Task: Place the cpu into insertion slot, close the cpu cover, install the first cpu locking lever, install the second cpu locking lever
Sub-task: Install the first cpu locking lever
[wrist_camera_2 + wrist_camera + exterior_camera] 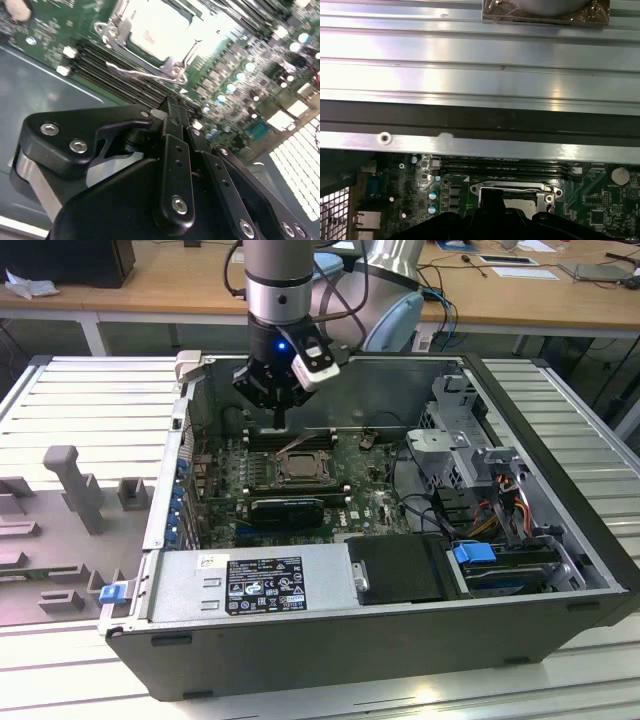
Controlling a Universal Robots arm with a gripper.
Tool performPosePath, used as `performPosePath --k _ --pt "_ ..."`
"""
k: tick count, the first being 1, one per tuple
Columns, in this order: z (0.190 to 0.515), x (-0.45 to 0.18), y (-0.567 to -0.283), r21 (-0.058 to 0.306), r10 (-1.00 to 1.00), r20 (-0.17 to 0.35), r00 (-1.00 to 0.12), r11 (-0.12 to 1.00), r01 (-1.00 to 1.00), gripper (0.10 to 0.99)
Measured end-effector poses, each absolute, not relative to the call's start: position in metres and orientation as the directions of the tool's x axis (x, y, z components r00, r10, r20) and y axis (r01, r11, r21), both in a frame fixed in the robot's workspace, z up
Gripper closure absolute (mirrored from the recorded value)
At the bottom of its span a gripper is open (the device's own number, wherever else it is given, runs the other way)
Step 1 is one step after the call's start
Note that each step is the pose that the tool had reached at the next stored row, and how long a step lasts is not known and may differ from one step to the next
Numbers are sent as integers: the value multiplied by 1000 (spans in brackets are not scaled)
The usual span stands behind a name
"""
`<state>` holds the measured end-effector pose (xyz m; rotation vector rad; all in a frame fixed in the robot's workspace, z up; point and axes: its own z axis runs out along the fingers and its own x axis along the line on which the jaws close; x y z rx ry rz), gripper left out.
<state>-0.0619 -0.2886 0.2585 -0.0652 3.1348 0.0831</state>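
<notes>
Exterior view has the one claw hanging just above the insertion slot inside the open PC case. Second wrist view adds that its fingers are pinched together, empty, and one cpu is sitting in the socket.

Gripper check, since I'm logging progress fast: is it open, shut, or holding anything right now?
Gripper: fingers shut together, nothing visibly held, poised just above the insertion slot where the cpu sits.
</notes>
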Motion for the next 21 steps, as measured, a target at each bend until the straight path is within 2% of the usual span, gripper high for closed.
performPosePath --k 2,3,8,21 --pt "258 -59 -289 58 -39 -6 -999 998 -39 980" --pt "257 -58 -290 100 -24 -8 -1000 995 -25 980" --pt "240 -51 -290 102 -13 -8 -1000 995 -14 980" --pt "238 -50 -290 102 -13 -8 -1000 995 -14 980"
